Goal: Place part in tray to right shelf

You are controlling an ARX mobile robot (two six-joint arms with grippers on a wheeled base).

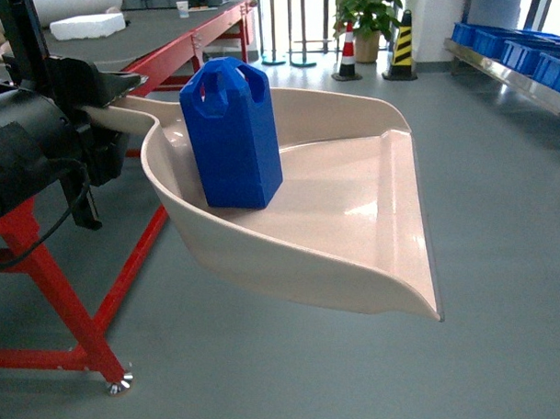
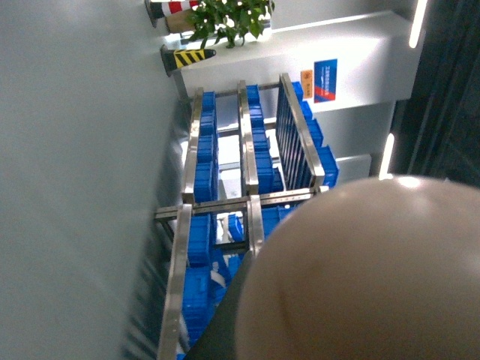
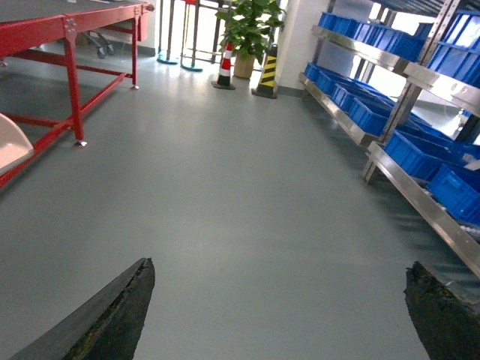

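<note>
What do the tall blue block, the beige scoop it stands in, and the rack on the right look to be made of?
Tall blue block: probably moulded plastic, smooth, soft sheen.
Beige scoop: likely glossy plastic, with window-like reflections on its floor.
Rack: seemingly bare steel, its silvery rails brushed and reflective.

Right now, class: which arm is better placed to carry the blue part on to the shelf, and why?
Left. Its hand holds the tray's handle, with the blue part standing inside. The right hand is open and empty over bare floor.
</note>
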